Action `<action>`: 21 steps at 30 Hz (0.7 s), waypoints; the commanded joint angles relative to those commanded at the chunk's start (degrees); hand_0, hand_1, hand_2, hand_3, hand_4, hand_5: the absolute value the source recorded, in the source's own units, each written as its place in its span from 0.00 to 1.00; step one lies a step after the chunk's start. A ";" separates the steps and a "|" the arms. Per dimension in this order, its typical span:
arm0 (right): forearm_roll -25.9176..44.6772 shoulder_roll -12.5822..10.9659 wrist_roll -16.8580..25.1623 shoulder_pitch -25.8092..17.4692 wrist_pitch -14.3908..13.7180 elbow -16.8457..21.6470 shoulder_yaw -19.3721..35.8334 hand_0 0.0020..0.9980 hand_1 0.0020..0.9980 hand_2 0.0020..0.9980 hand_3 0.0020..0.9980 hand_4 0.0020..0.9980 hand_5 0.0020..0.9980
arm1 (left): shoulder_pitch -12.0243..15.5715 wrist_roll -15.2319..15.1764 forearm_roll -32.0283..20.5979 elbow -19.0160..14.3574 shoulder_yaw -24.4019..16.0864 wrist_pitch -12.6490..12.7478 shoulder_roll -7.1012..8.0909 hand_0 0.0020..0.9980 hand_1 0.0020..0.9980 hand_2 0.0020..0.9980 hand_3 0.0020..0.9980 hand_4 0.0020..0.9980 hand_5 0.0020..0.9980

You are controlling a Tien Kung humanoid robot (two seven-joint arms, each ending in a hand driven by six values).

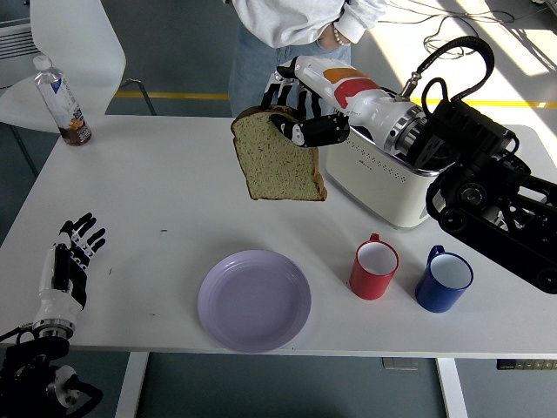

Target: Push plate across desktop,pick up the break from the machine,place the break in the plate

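A slice of bread (278,157) is held in the air at the upper middle of the frame, pinched at its top right corner by the right hand (300,109), whose fingers are clenched on the crust while the rest of the slice hangs free and tilted. The slice is clear of the toaster (392,183), which stands just to the right of it, and it is above and slightly behind the lilac plate (254,300) that lies empty at the lower middle of the table (174,192).

The bread is judged to be light, soft and easily torn or crumbled; a firmer hold nearer the middle of the crust edge would be safer than a corner pinch, since a slice hung from one corner may bend or break off. A gentle, low release over the plate is called for.

The left hand (70,266) is rested at the lower left, fingers spread and nothing held. A red mug (374,270) and a blue mug (444,279) are seen to the right of the plate. A person (296,22) is stood at the far side.
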 joint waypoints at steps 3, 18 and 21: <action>2.98 0.41 -0.20 -0.71 0.83 1.04 -3.49 0.21 0.26 0.35 0.41 0.33 0.00 | -0.03 0.00 -0.02 0.02 0.06 0.02 0.00 0.81 0.80 0.88 0.79 0.53 1.00; 7.91 5.94 -1.93 -3.59 1.50 -7.41 -12.64 0.20 0.25 0.35 0.41 0.30 0.00 | 0.00 -0.02 -0.06 0.27 -0.02 0.11 0.00 0.81 0.80 0.88 0.79 0.53 1.00; 9.17 7.11 -1.52 -4.24 0.92 -9.56 -13.50 0.20 0.25 0.35 0.41 0.30 0.00 | 0.02 0.02 -0.03 0.30 0.09 0.11 0.00 0.81 0.80 0.88 0.79 0.53 1.00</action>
